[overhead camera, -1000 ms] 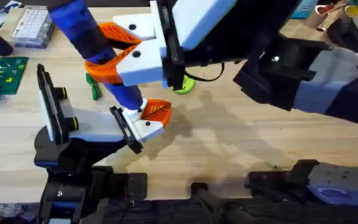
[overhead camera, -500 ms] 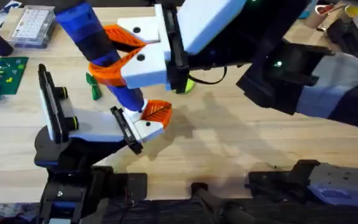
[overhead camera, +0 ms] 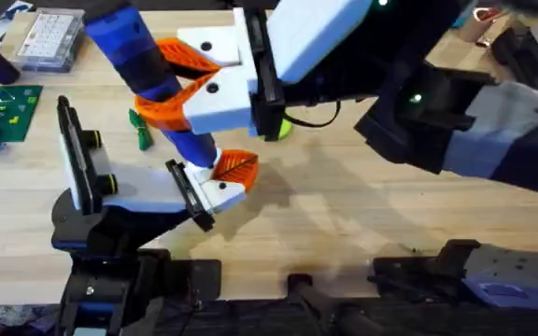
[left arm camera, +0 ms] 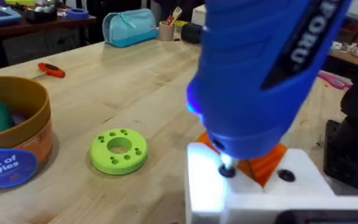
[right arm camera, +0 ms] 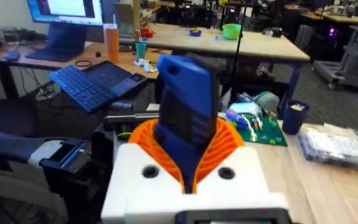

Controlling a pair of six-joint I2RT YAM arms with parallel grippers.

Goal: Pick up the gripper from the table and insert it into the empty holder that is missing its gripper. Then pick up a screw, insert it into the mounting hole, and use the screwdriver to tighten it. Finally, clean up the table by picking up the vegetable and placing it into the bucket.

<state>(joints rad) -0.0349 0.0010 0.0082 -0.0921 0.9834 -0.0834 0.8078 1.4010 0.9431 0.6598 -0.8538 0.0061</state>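
The screwdriver (overhead camera: 148,75) runs diagonally through the upper left of the overhead view, its tip down at the white mounted part (overhead camera: 215,191) near left centre, presumably to bear on the screw there. The left wrist view shows the thin tip (left arm camera: 227,169) meeting a dark hole in the white block. The right gripper (overhead camera: 190,89) pinches the blue barrel between its orange pads (right arm camera: 229,146), which wrap both sides of the barrel in the right wrist view; gripping mid-body likely keeps the tool in line with the hole. The left gripper sits under the tool at lower left; its fingers are shut. The vegetable (overhead camera: 139,131) lies on the table just left of the barrel, not yet cleared. The bucket (left arm camera: 11,143) stands at the left edge of the left wrist view, beside a lime disc (left arm camera: 119,150).
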